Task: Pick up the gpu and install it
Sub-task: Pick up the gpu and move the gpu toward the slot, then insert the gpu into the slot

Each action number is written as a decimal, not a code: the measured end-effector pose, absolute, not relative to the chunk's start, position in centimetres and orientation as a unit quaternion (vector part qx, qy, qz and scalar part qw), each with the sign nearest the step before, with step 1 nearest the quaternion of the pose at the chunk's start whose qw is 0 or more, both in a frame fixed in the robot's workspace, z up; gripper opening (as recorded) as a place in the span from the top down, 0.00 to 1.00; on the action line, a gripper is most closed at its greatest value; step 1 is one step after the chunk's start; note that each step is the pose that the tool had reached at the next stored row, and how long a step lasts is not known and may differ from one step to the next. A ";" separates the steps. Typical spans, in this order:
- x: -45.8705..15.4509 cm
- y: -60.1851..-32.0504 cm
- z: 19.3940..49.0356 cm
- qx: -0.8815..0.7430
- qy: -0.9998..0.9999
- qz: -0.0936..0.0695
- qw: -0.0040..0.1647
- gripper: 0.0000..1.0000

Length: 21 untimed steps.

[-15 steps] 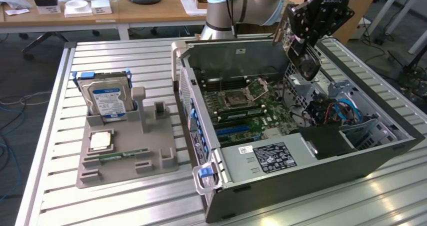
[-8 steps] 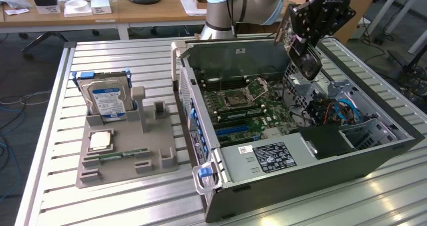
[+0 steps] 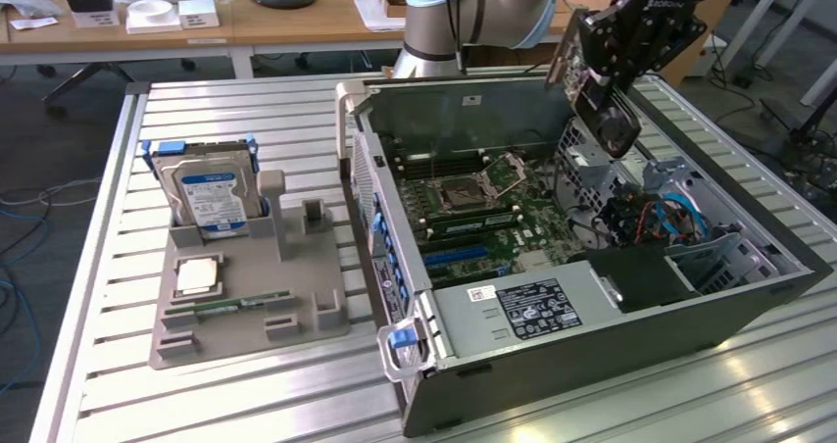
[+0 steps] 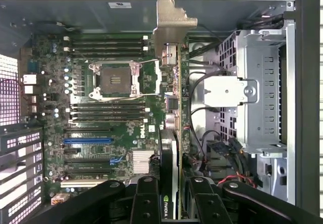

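Gripper (image 3: 599,71) hangs at one o'clock in the exterior view, over the far side of the open computer case (image 3: 589,365); its jaws are drawn partway in and clamp the gpu (image 3: 613,120) by its two faces, so the card is carried clear of the parts below. The gpu hangs on edge and tilted, a dark face toward the camera, at about one o'clock from the motherboard (image 3: 477,218) and raised above it.

From the wrist the gpu (image 4: 176,108) is seen edge-on between the black fingers (image 4: 146,199); its silver bracket (image 4: 169,24) is at the end farthest from the gripper. Beneath it lie the motherboard (image 4: 111,133), the open processor socket (image 4: 113,80) and a blue slot (image 4: 88,140); the grey drive cage (image 4: 262,82) stands just beside the card.

At nine o'clock from the case in the exterior view, a grey parts tray (image 3: 235,340) rests on the slatted metal table (image 3: 196,404). A hard drive (image 3: 210,193) stands upright at the tray's twelve o'clock end; a RAM stick (image 3: 242,304) lies flat toward its six o'clock end.
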<state>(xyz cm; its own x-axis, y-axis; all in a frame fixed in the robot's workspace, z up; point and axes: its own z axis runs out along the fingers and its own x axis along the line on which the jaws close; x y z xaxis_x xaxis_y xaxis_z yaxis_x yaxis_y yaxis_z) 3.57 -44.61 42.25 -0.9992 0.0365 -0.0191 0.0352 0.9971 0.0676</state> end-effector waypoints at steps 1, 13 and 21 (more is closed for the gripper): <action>3.7 -44.6 42.2 0.018 0.999 0.034 0.010 0.73; 3.9 -44.6 42.2 0.019 0.999 0.034 0.010 0.73; 3.9 -44.6 42.1 0.019 0.999 0.034 0.010 0.73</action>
<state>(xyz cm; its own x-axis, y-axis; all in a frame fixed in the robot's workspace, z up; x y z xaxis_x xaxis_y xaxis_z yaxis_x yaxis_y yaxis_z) 3.92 -44.61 42.12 -0.9991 0.0383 -0.0191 0.0369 0.9970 0.0677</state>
